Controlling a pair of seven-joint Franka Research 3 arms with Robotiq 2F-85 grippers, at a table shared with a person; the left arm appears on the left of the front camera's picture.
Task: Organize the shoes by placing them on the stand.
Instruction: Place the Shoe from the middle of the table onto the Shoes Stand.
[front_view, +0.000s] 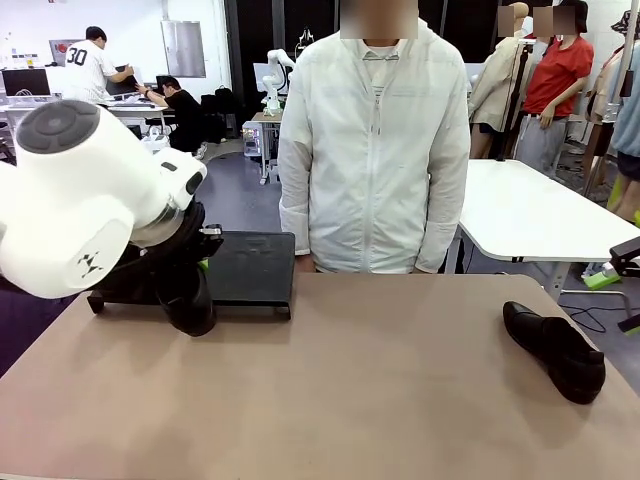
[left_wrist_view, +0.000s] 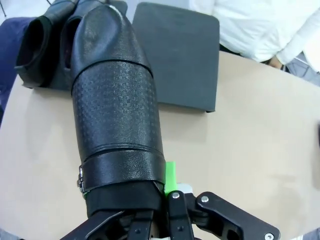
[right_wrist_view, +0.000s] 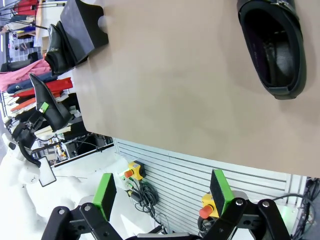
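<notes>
The left fingers (front_view: 196, 258) are clamped on the heel end of one of the shoes, the held shoe (front_view: 190, 305); in the left wrist view the left fingers (left_wrist_view: 167, 200) grip its back rim, a green pad (left_wrist_view: 170, 176) pressing the side just behind a buckled strap. The held shoe (left_wrist_view: 115, 110) hangs heel down, toe pointing up and away, just in front of the stand (front_view: 250, 268).

The stand sits at the far left of the desk, close to the person (front_view: 375, 150) in a white jacket who stands at the far edge. In the front view its right tray is bare, and the arm covers most of the left tray. In the left wrist view another shoe (left_wrist_view: 32, 47) rests on the left tray, opening toward the camera; a second dark opening shows just beside it, partly hidden behind the held shoe, and I cannot tell more of it. The stand (left_wrist_view: 180, 55) shows its bare tray there too.

The lone shoe (front_view: 555, 350) lies flat on the right side of the desk, well apart from the stand, toe toward the far edge.

The right fingers (right_wrist_view: 162, 195) are spread wide and grip nothing, off the desk's edge; the lone shoe (right_wrist_view: 275, 47) lies beyond them.
</notes>
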